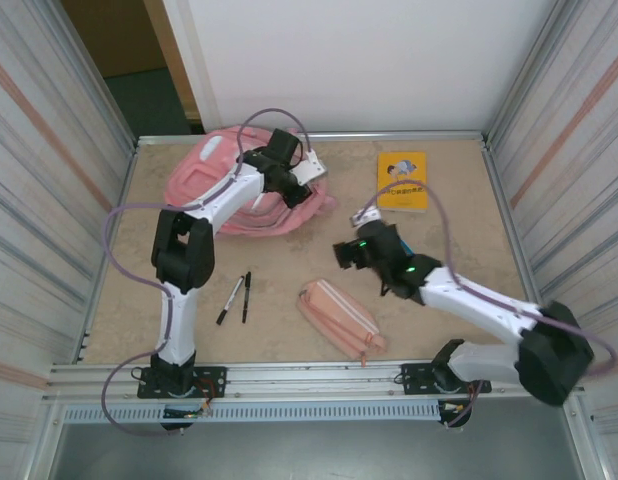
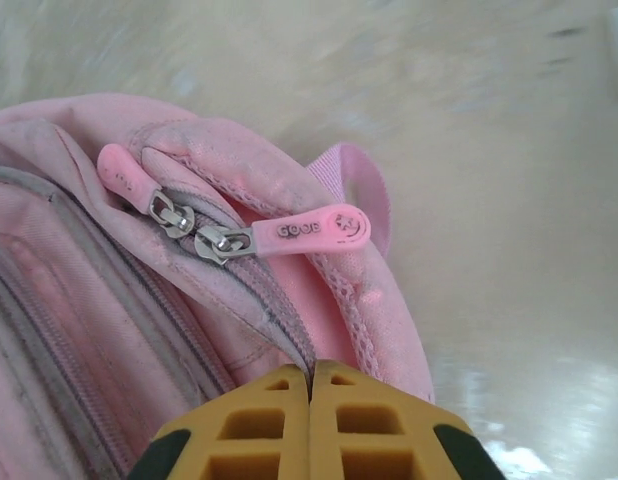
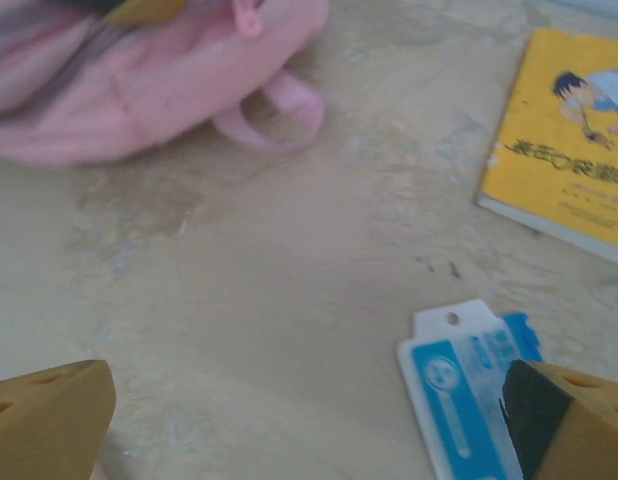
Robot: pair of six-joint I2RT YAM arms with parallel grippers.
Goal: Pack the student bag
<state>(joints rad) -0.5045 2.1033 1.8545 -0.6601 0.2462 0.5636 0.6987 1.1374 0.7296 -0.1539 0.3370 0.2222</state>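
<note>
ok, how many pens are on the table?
2. Both lie side by side on the table, left of the pink pencil case: a tilted pen and a straighter pen on its right. Others may be hidden under the backpack.

One bag (image 1: 204,178). One pencil case (image 1: 339,318). One yellow book (image 1: 402,180). One blue-and-white packet (image 3: 464,390). Two pens: left pen (image 1: 230,300), right pen (image 1: 246,297). Two zip pulls on the bag: short pull (image 2: 124,175), long pull (image 2: 309,230).
</note>
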